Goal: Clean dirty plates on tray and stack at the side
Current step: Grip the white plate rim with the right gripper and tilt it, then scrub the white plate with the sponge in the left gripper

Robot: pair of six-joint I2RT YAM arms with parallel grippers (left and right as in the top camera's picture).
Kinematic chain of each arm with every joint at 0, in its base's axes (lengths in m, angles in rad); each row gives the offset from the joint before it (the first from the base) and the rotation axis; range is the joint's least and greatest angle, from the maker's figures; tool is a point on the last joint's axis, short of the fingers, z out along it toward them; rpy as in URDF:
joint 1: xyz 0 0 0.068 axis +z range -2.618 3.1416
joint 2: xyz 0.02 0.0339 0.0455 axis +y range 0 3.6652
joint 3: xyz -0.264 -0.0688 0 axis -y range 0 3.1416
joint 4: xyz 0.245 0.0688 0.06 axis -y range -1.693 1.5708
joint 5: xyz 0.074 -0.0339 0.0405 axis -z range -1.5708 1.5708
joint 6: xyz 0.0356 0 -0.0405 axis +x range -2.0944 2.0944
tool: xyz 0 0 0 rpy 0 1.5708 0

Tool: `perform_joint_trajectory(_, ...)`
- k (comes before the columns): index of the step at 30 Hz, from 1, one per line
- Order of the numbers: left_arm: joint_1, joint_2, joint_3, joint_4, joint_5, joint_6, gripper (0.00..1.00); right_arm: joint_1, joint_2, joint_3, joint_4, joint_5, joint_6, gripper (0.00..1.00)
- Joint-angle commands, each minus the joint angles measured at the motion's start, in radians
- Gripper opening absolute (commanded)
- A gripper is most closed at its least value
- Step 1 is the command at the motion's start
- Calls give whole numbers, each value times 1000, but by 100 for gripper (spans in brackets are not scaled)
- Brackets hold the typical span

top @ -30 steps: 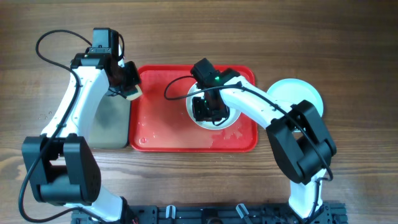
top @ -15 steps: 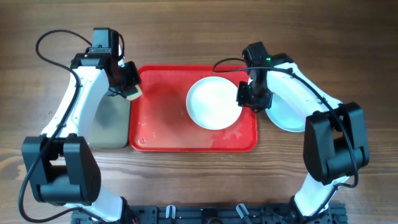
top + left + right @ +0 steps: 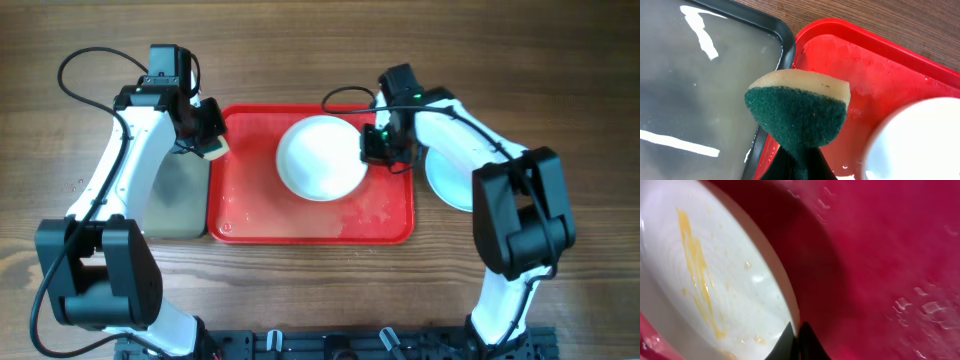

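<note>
Step in hand appears to be scrubbing: right gripper (image 3: 375, 146), pinched on its 3 o'clock rim, holds the yellow-smeared white plate (image 3: 318, 158) at the red tray's (image 3: 240, 215) centre — next, left gripper (image 3: 206, 140), clamping the sponge (image 3: 799, 112) at the tray's 10 o'clock edge, should reach it.

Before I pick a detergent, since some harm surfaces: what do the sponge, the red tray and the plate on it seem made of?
Sponge: tan foam backed with dark green fibrous scouring layer. Red tray: probably plastic, glossy, with a moulded rounded rim. White plate: smooth, glossy, ceramic or melamine; unclear.
</note>
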Motion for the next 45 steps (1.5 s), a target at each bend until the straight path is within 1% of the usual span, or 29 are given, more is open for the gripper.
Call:
perform_joint_trajectory(1,-10,-5,8,3,36,-14,4,98,15,19,82,5,35,4)
perform_joint_trajectory(3,-32,-5,8,3,97,78,4,139,18,19,109,25,35,5)
perform_joint_trajectory(4,-47,-5,8,3,99,108,4,146,28,19,111,21,43,4)
perform_joint_trajectory(6,-96,-4,8,4,99,188,4,142,68,19,110,-51,42,4)
perform_joint_trajectory(9,-144,9,8,28,98,214,4,135,86,19,121,-94,42,4)
perform_joint_trajectory(11,-183,64,8,74,98,214,4,135,86,19,124,-97,41,4)
perform_joint_trajectory(14,-228,150,8,81,66,214,4,135,86,19,125,-97,38,4)
perform_joint_trajectory(17,-281,231,6,37,53,214,4,135,86,19,132,-97,39,4)
perform_joint_trajectory(21,-370,270,6,-58,67,214,4,135,86,19,139,-97,41,4)
perform_joint_trajectory(22,-401,270,6,-86,112,242,4,135,86,19,141,-97,41,4)
perform_joint_trajectory(24,-453,270,6,-131,218,357,4,135,86,19,140,-96,41,4)
perform_joint_trajectory(25,-473,270,6,-144,222,375,4,135,86,19,140,-97,41,4)
perform_joint_trajectory(27,-490,270,6,-142,178,377,4,135,86,19,140,-97,41,4)
perform_joint_trajectory(28,-483,270,6,-133,118,352,4,135,86,19,140,-97,42,4)
perform_joint_trajectory(29,-475,270,6,-116,11,278,4,135,86,19,140,-97,42,4)
perform_joint_trajectory(30,-467,270,6,-96,-127,182,4,135,86,19,140,-96,42,4)
perform_joint_trajectory(32,-449,272,6,-22,-492,-87,4,135,86,19,140,-81,63,4)
perform_joint_trajectory(33,-446,274,6,18,-570,-167,4,135,86,19,143,-69,72,4)
perform_joint_trajectory(34,-446,276,6,52,-595,-232,4,135,86,19,147,-32,113,4)
perform_joint_trajectory(35,-446,279,6,72,-594,-269,4,135,89,19,153,-11,136,4)
perform_joint_trajectory(36,-446,288,6,76,-594,-336,4,135,98,19,163,11,167,4)
perform_joint_trajectory(37,-446,296,6,74,-589,-361,4,135,106,19,166,11,175,4)
perform_joint_trajectory(38,-447,303,6,71,-562,-360,4,135,112,19,168,11,190,4)
perform_joint_trajectory(39,-449,308,6,62,-473,-320,4,133,117,19,171,10,192,4)
perform_joint_trajectory(40,-449,309,6,60,-416,-274,4,131,117,19,172,10,193,4)
perform_joint_trajectory(41,-449,309,6,55,-261,-143,4,125,117,19,173,3,199,4)
perform_joint_trajectory(42,-449,309,6,47,-122,-48,4,119,117,19,176,-14,200,4)
perform_joint_trajectory(44,-448,309,6,26,90,97,4,102,120,19,180,-55,197,4)
perform_joint_trajectory(45,-448,309,6,13,172,153,4,91,126,19,181,-85,188,4)
